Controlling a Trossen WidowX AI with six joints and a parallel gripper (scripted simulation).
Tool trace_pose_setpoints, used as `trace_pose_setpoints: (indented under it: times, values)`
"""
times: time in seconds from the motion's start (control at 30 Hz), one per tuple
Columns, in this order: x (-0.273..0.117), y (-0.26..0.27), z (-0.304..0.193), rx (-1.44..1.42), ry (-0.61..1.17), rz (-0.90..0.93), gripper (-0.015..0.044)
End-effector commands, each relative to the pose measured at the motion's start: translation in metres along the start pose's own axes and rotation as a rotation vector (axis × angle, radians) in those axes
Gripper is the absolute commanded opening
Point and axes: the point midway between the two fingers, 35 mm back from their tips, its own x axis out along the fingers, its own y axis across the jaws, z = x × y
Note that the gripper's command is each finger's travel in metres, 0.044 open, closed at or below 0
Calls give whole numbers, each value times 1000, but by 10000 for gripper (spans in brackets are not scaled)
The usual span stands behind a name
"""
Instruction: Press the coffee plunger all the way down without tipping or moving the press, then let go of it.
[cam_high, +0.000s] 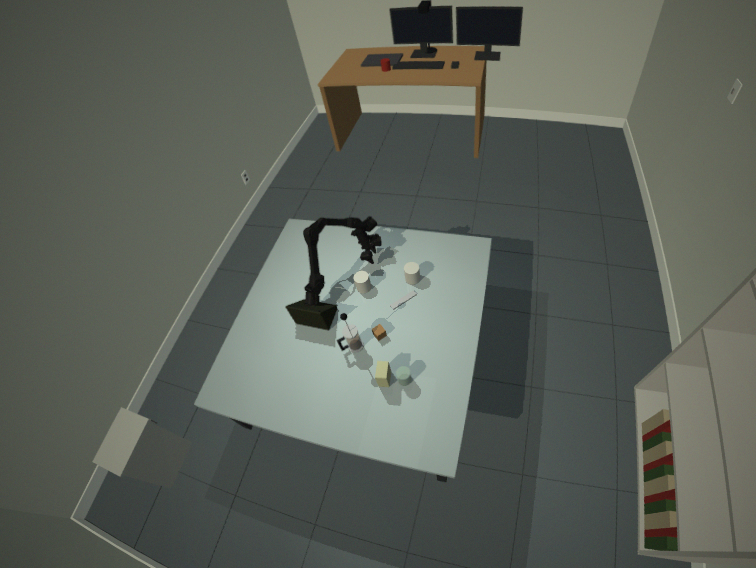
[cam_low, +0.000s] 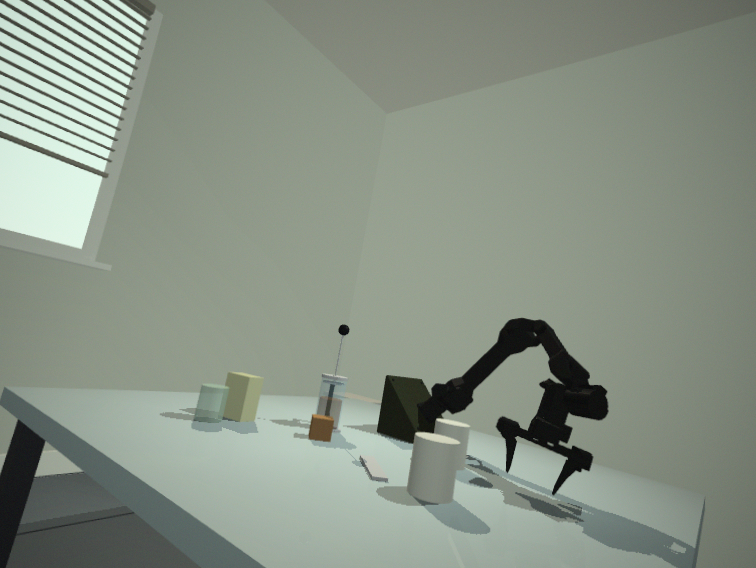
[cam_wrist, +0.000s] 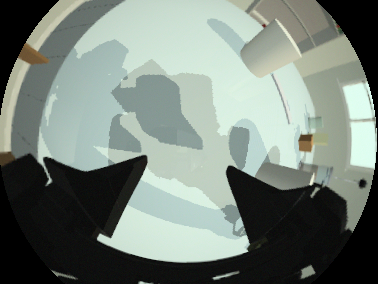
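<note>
The approach step is judged to be in hand — the gripper (cam_low: 539, 459) hangs spread wide and empty above the table (cam_low: 183, 488), well apart from the coffee press (cam_low: 331, 400), which stands upright to the left beyond the orange block (cam_low: 320, 427). Its plunger (cam_low: 343, 330) is fully raised, the rod's long axis vertical. Next, the fingers must be carried over the knob — squarely, so the press is not tipped.

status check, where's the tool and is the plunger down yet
Tool open, empty, hovering over table beyond white cylinders. Plunger knob fully up, press upright, untouched. Orange block sits near press.
</note>
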Motion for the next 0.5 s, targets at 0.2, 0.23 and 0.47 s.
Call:
trace_pose_setpoints:
  times: [0.2, 0.23, 0.47]
  values:
    - [-4, -115, 86, 127, -101, -119, 440]
    - [-6, -129, 93, 141, -108, -130, 440]
    - [-33, -231, 126, 245, -168, -195, 440]
